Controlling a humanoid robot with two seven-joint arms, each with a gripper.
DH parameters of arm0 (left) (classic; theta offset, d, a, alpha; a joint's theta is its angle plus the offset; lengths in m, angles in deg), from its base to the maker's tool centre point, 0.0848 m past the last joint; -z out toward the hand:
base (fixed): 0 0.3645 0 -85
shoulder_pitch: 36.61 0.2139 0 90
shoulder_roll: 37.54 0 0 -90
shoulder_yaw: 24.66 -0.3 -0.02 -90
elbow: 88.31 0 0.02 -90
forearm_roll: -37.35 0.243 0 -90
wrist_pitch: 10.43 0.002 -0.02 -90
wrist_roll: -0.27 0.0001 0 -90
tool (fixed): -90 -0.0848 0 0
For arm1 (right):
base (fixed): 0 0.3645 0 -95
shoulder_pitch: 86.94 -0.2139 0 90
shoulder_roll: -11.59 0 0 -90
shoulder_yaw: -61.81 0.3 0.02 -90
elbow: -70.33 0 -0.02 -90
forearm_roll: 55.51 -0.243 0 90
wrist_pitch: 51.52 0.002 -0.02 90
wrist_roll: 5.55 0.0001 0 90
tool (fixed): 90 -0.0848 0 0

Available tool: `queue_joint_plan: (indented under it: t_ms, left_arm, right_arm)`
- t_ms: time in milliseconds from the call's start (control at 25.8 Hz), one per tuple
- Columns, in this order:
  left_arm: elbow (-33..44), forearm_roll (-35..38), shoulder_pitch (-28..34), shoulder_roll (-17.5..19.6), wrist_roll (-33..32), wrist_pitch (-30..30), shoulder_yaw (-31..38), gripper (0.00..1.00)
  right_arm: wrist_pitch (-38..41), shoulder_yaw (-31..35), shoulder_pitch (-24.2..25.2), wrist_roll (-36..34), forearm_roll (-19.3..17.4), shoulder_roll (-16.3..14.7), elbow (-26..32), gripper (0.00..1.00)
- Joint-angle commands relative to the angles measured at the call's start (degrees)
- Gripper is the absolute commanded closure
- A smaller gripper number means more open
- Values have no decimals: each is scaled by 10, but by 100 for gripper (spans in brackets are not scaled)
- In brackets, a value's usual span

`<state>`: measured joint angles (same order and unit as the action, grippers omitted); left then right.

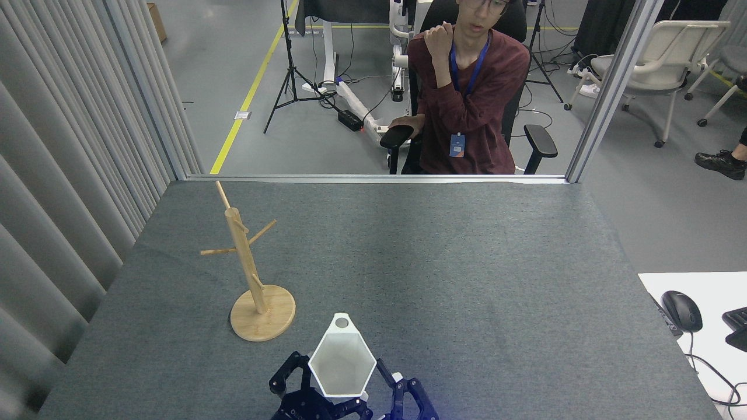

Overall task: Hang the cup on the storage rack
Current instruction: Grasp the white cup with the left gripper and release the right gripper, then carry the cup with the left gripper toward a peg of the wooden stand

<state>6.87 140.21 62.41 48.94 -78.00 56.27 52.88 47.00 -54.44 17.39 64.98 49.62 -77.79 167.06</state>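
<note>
Left tool (343, 389): black linkage fingers (284, 378) stand on either side of the cup and pinch it between them; the fingertips are hidden behind the cup wall, and the wrist and arm are cut off by the bottom edge.
Right tool: open and empty.
Cup (341, 364): white, held upright at the near edge of the counter with its hexagonal mouth open upward; the small round loop (342, 321) points away from the robot. Its base is hidden, so I cannot tell whether it is touching the counter.
Storage rack (248, 262): stands on its disc base to the left of the cup and a little farther back, near but apart from it; its pegs are bare.
Counter (437, 262): grey felt surface.
Person (467, 87): seated in a chair beyond the far edge, head partly cropped by the top edge.
Mouse (681, 310): on a white desk at the right; the dark thing beside it is cut off by the picture's edge.
</note>
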Motion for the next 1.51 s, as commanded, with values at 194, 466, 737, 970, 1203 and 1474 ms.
queue_joint_plan:
  t_ms: [194, 466, 737, 970, 1203, 1474]
  left_arm:
    - [-3, 6, 0, 2, -1, -1, 1, 77]
    - [-12, 8, 4, 3, -1, -1, 7, 76]
    - [-7, 3, 9, 5, 0, 8, 66, 76]
    - [9, 8, 16, 6, 4, 8, 217, 77]
    - [-42, 121, -76, -8, 3, 17, 299, 77]
    - [-145, 228, -195, -36, 4, 41, 321, 76]
  right_arm:
    - [1, 1, -1, -18, -3, 3, 18, 1]
    - [-2, 8, -44, -19, -44, 25, 59, 1]
    - [-148, 197, -139, 51, -194, 33, -8, 1]
    - [-35, 292, -42, 74, -140, -88, -62, 1]
    - [-29, 299, -22, 52, -143, -75, -63, 1]
    - [-29, 297, -22, 52, -143, -61, -63, 1]
